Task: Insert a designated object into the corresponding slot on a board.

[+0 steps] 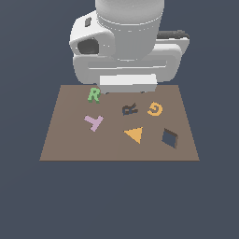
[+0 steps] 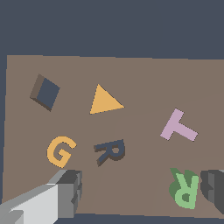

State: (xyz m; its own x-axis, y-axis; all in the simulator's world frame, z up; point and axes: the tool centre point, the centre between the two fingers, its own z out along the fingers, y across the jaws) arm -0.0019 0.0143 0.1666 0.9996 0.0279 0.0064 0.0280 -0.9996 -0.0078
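Observation:
The designated object, a light-green letter R (image 1: 94, 94) (image 2: 183, 188), lies flat near the far edge of the brown board (image 1: 70, 140) (image 2: 144, 74). The slot (image 1: 130, 109) (image 2: 110, 151) is a dark R-shaped cutout near the board's middle, empty. In the wrist view my gripper (image 2: 142, 186) is open wide. One finger (image 2: 68, 192) is on the slot's side, and the other finger (image 2: 214, 188) is just beyond the green R, so the letter sits between them, close to that second finger. In the exterior view the arm's white body (image 1: 123, 46) hides the fingers.
An orange letter G (image 1: 155, 109) (image 2: 60, 151) lies beside the slot. A pink letter T (image 1: 94, 122) (image 2: 178, 127), an orange triangle (image 1: 134, 134) (image 2: 104, 100) and a dark diamond-shaped cutout (image 1: 170, 138) (image 2: 45, 92) are on the board's near half.

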